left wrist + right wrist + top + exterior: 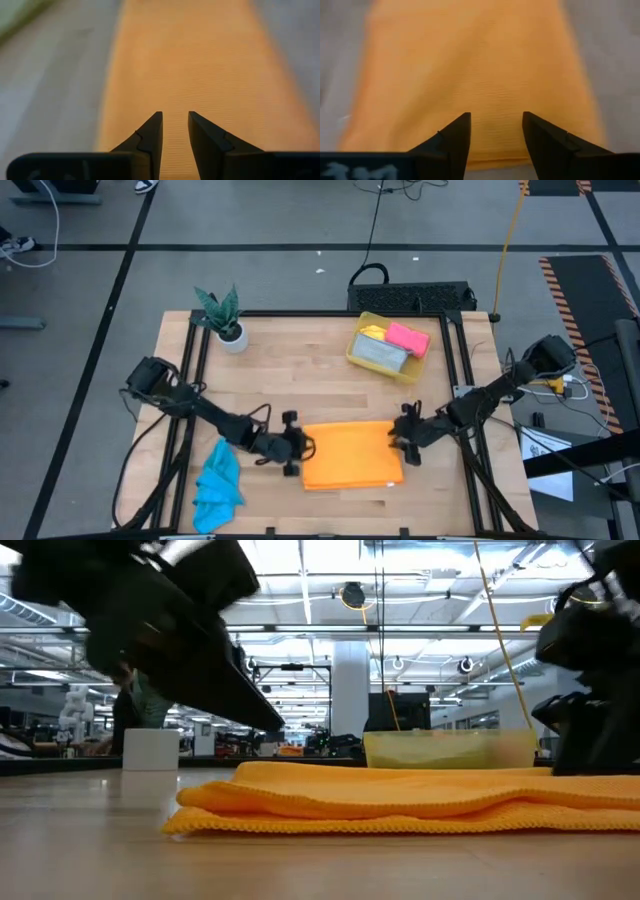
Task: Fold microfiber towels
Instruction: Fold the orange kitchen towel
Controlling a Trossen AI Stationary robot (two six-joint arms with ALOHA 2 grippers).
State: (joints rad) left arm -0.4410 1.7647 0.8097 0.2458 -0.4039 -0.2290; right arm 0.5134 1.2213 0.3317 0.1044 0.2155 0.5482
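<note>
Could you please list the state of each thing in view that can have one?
Orange towel: folded, flat on the table, between both hands.
Blue towel: crumpled, unfolded, near the table's front left.
Bin: holds pink, yellow and grey towels.
Left hand: slightly open, at the orange towel's left edge, holding nothing.
Right hand: open, at its right edge, empty.
Plant: upright.

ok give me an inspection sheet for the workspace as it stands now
surface: wooden table, dark frame.
job's things: orange towel folded flat at front centre; blue towel crumpled front left; pink towel, grey towel and a yellow one in the yellow bin.
clutter: potted plant at back left.
grippers: left gripper at the orange towel's left edge, fingers parted; right gripper at its right edge, fingers open, nothing held.
cables: cables on the floor behind the table.
surroundings: large open room, ceiling lights.
</note>
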